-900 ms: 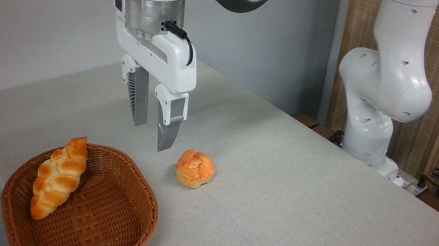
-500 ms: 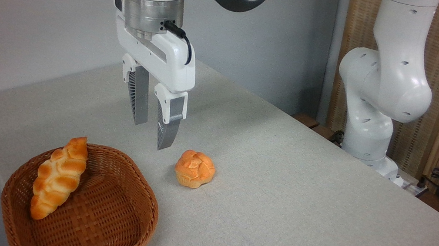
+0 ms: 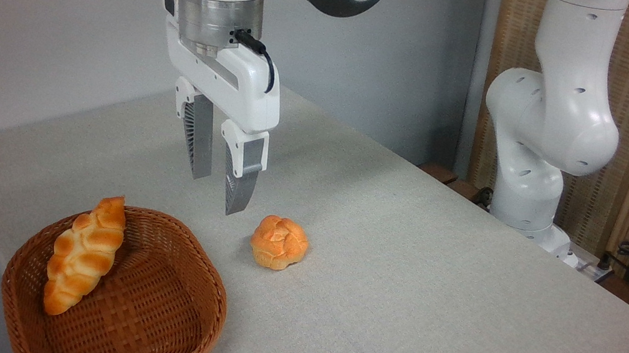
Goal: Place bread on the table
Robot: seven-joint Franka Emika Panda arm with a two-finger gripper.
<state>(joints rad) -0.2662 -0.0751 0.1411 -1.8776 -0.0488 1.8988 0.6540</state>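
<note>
— Nothing much has shifted since a moment ago: the gripper [image 3: 217, 194] has only crept a touch to the left, and the bread [image 3: 85, 254] and the bun [image 3: 279, 242] lie where they lay.

— Where is the bread, then?

— It sits in the wicker basket [image 3: 153, 315], leaning up the basket's left inner wall with its upper tip poking over the rim. It has not reached the table [image 3: 430, 283] yet.

— And the claw?

— Released and empty, its two fingers parted with a gap between them, pointing down, hanging in the air over the cloth between basket and bun, touching neither.

— Why hold there?

— Likely it is up high so as to pass over the basket rim before coming down on the loaf. The tilt of the loaf matters: since it rests against the wall, the fingers would probably need to straddle its middle across the braid, clear of the wicker.

— The bun?

— Already on the cloth, near the basket, apart from it.
</note>
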